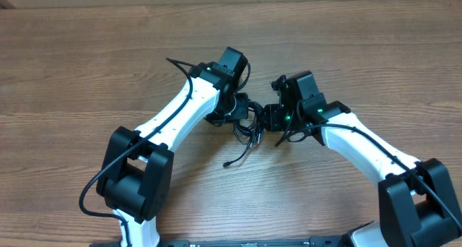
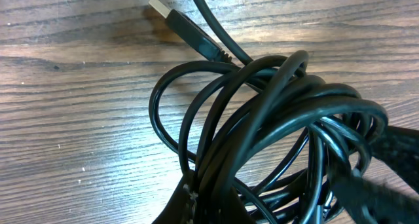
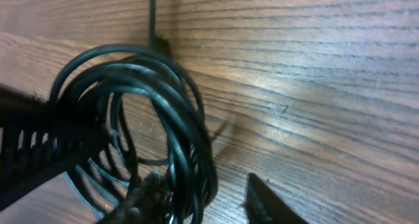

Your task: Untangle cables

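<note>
The cables (image 1: 250, 129) are a coil of thin black cords in the middle of the table, between my two grippers. One loose end with a plug (image 1: 227, 164) trails toward the front. In the left wrist view the coil (image 2: 275, 119) fills the frame, and a silvery USB plug (image 2: 163, 13) hangs above the wood. My left gripper (image 2: 216, 207) is shut on a bunch of strands at its bottom edge. In the right wrist view the coil (image 3: 177, 119) hangs between the fingers of my right gripper (image 3: 206, 201), which is open, with a gap beside the strands.
The wooden table (image 1: 86, 74) stretches around the coil. A thin black cord (image 1: 173, 62) pokes out past the left arm. The other gripper's black finger shows at the right of the left wrist view (image 2: 393, 158) and at the left of the right wrist view (image 3: 33, 145).
</note>
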{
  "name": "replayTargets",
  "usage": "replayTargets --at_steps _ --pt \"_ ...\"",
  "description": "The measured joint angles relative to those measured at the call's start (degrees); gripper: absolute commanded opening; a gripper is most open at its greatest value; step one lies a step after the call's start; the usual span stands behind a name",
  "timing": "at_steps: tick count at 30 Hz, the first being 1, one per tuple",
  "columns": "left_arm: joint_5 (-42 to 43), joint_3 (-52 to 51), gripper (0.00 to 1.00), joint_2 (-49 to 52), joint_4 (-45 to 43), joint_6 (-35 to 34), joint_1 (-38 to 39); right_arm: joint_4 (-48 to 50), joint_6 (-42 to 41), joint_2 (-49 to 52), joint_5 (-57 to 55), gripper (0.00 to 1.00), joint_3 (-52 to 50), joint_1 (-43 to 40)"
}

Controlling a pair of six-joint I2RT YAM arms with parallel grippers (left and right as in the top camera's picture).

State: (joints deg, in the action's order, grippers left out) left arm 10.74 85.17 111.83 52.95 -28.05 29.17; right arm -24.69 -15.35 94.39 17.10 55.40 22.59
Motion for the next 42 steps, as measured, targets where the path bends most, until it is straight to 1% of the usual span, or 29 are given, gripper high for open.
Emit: replayTargets --at_steps 2,3,5,6,8,9,10,11,15,18,22,28,30,33,35,36,37,38,40,42 --pt "0.24 0.0 0.04 0.0 0.07 0.0 0.0 0.02 -1.09 0.2 0.04 0.32 0.0 0.02" --pt "0.42 0.0 0.04 0.0 0.04 0.0 0.0 0.04 -1.53 0.2 0.07 0.37 0.0 0.0" --pt "1.25 0.0 0.04 0.0 -0.15 0.0 0.0 0.04 -2.03 0.2 0.46 0.35 0.0 0.02" --pt "1.79 0.0 0.04 0.0 -0.39 0.0 0.0 0.07 -2.12 0.2 0.74 0.31 0.0 0.02" --pt "2.95 0.0 0.04 0.0 -0.7 0.0 0.0 0.13 -2.51 0.2 1.16 0.27 0.0 0.02" --pt "3.39 0.0 0.04 0.0 -0.66 0.0 0.0 0.35 -2.47 0.2 1.14 0.22 0.0 0.02" --pt "3.63 0.0 0.04 0.0 -0.63 0.0 0.0 0.5 -2.56 0.2 1.09 0.1 0.0 0.02" --pt "3.72 0.0 0.04 0.0 -0.61 0.0 0.0 0.7 -2.64 0.22 0.98 0.04 0.0 0.0" --pt "3.45 0.0 0.04 0.0 -0.46 0.0 0.0 0.61 -2.6 0.28 1.07 0.04 0.0 0.02" --pt "0.52 0.04 0.04 0.0 0.9 -0.52 0.0 -0.63 -3.08 0.28 1.11 0.04 0.02 0.09" --pt "-3.39 0.11 0.04 0.0 2.38 -2.89 1.22 -8.09 -6.62 0.26 -0.55 0.04 1.88 -0.57" --pt "-4.61 1.53 0.04 0.0 4.15 -5.81 0.79 -12.33 -10.01 -0.17 0.57 0.04 2.6 -8.55" --pt "-8.5 1.55 0.04 0.0 6.95 -6.29 -1.55 -13.7 -10.54 -0.26 -3.21 0.04 2.58 -12.41" --pt "-13.73 1.36 0.04 0.0 8.96 -6.32 -8.0 -15.19 -11.06 -0.26 -9.27 0.04 2.58 -19.06" --pt "-14.71 1.33 0.04 -0.33 8.55 -6.32 -11.02 -15.52 -11.39 -0.26 -10.49 0.04 2.58 -20.06" --pt "-14.51 1.27 0.04 -0.87 8.02 -6.08 -12.09 -15.52 -11.43 -0.26 -10.47 0.05 2.58 -20.04" --pt "-13.62 1.22 0.04 -1.95 6.73 -5.29 -12.46 -15.39 -11.45 -0.26 -9.77 0.11 2.58 -19.82" --pt "-11.89 1.07 0.04 -2.95 5.16 -3.85 -12.44 -15.1 -11.13 -0.26 -8.5 0.21 2.58 -19.76" --pt "-4.42 1.01 0.04 -5.75 0.9 2.05 -11.98 -13.33 -9.14 -0.26 -3.19 0.37 2.58 -19.54" --pt "3.32 1.01 0.04 -8.39 -0.59 8.22 -11.19 -11.82 -6.78 -0.26 3.72 0.46 2.58 -18.84"
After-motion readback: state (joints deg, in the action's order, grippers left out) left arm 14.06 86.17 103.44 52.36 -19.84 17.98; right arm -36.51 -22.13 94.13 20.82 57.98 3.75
